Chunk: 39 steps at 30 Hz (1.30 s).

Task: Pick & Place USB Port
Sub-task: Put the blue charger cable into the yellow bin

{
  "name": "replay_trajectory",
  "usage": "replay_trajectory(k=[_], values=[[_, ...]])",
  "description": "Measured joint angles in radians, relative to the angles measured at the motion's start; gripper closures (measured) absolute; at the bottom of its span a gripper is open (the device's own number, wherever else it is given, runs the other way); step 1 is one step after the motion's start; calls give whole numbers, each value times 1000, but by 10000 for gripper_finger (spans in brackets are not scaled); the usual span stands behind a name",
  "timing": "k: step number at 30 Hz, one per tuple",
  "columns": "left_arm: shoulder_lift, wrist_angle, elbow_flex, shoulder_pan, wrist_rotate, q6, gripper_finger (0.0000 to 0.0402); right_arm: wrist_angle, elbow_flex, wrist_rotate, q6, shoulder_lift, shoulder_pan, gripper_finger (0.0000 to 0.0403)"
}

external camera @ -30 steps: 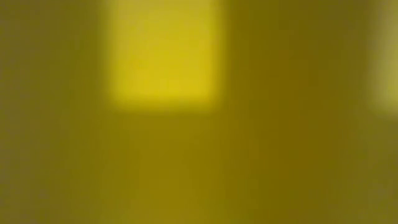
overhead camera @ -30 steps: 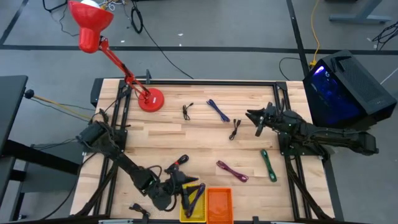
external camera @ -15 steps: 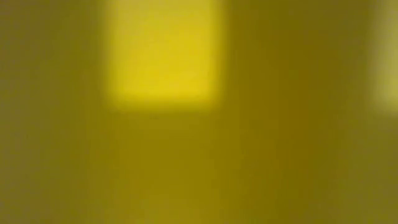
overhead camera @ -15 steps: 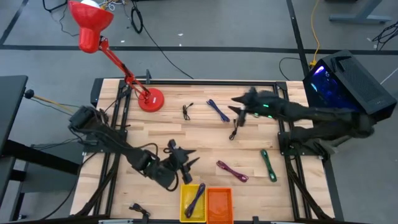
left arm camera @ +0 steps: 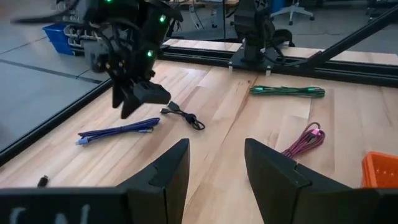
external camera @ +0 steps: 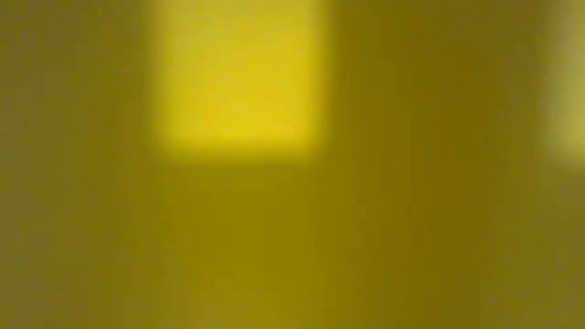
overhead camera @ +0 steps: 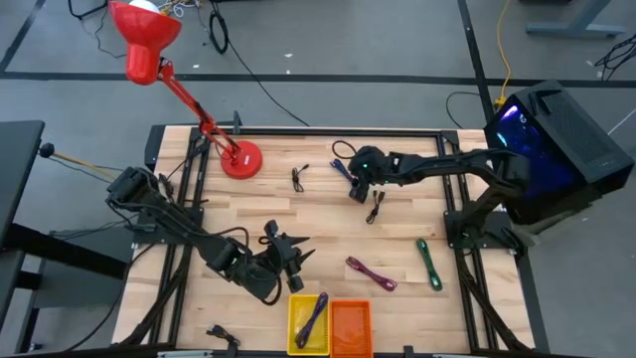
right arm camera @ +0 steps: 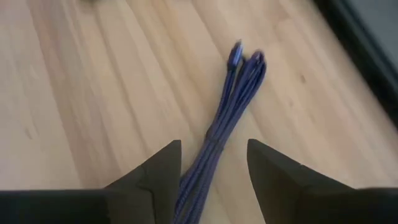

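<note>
Up over the far middle of the table, the right gripper (overhead camera: 356, 185) hangs with its fingers part open and nothing between them, directly above the bundled blue USB cable (right arm camera: 225, 134), whose plug ends point away from the fingers on the bare wood. Its arm reaches in a long, nearly level line from the table's right edge. The left gripper (overhead camera: 294, 261) is held high near the front middle, fingers also parted and empty, its arm folded along the left side. Just in front of it stand two small bins: the yellow bin (overhead camera: 295, 328) holds a purple cable, the orange bin (overhead camera: 351, 326) beside it shows no contents. On the pale plank tabletop (overhead camera: 268, 204) lie a magenta cable (left arm camera: 304, 139), a green cable (left arm camera: 286, 91) and a thin black cable (left arm camera: 184, 115).
</note>
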Motion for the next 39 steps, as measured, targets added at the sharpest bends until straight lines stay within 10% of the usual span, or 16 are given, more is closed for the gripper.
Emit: replay_trajectory(k=[21, 31, 39], values=[[0, -8, 0, 2, -44, -1, 241, -24, 0, -18, 41, 117, 7, 221], [0, -8, 0, 2, -44, -2, 241, 9, 3, -71, 26, 144, 7, 385], [1, -8, 0, 2, -43, -9, 241, -47, 35, -89, 37, 102, 10, 397]])
